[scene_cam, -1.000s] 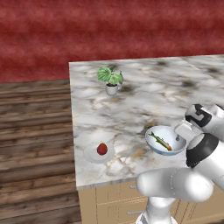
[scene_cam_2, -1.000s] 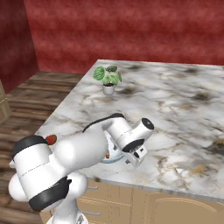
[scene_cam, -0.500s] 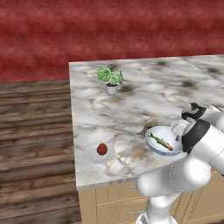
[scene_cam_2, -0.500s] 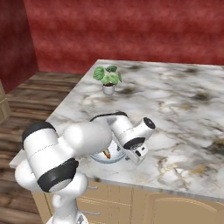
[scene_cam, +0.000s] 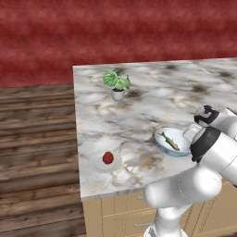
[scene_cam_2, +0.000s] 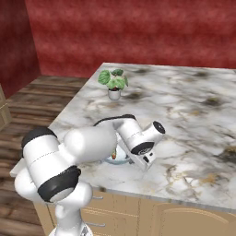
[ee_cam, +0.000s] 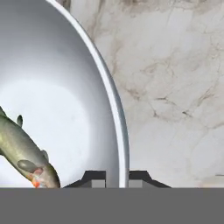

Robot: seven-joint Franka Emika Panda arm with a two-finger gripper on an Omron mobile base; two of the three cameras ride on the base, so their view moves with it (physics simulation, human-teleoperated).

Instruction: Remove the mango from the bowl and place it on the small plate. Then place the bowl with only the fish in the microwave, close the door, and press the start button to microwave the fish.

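Observation:
The light blue-white bowl [scene_cam: 163,146] sits near the counter's front edge with the green-yellow fish [scene_cam: 170,141] lying in it. In the hand view, the bowl [ee_cam: 57,96] takes up the left side and the fish's orange-red end [ee_cam: 37,177] points toward the fingers. My gripper [ee_cam: 117,177] straddles the bowl's right rim, one dark fingertip on each side, and is shut on it. The red-orange mango [scene_cam: 108,157] rests on the small white plate [scene_cam: 96,164] to the bowl's left. In the right base view, my forearm covers most of the bowl [scene_cam_2: 115,159]. The microwave and its door are out of view.
A small potted plant [scene_cam: 117,84] stands farther back on the marble counter [scene_cam: 148,102]. The counter's left edge drops to a wooden floor [scene_cam: 37,139]. A red wall runs behind. Cabinet drawers [scene_cam_2: 120,212] lie below the front edge.
My arm has folded in closer, and the hand has settled at the bowl's right rim. The bowl sits slightly higher in the left base view than before. Mango and plate have not moved.

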